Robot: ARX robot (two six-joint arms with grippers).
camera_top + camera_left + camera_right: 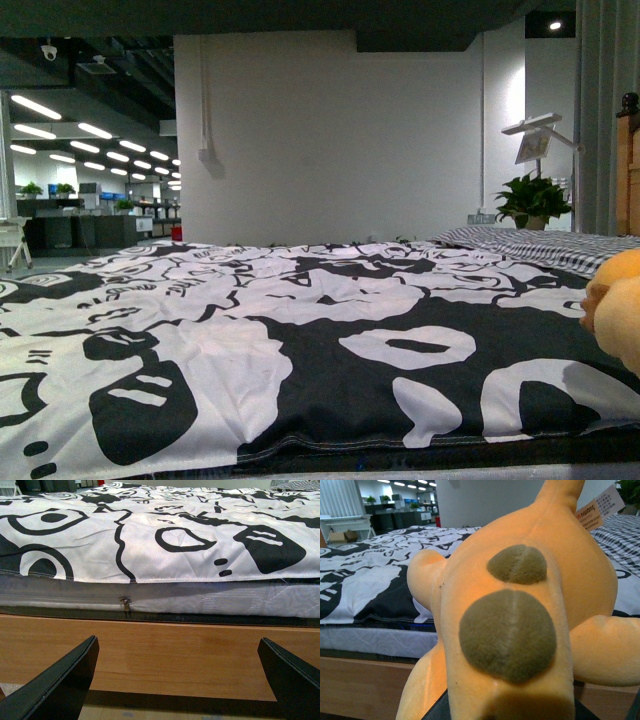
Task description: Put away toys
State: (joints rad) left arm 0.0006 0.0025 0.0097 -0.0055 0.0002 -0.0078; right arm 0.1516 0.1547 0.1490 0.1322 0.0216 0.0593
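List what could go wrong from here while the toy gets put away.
1. The plush toy fills the right wrist view, hiding the hold on it; it might slip and drop beside the bed.
2. Its tag sticks out and might snag.
3. The left fingers stand open, low, facing the wooden bed frame; moving forward might strike it.

The left fingers (pixel 60 685) are two flat, matte black wedges with straight edges and pointed tips, one in the lower left corner of the frame, one in the lower right. Of the right fingers (pixel 437 714) only a dark sliver shows at the bottom edge.
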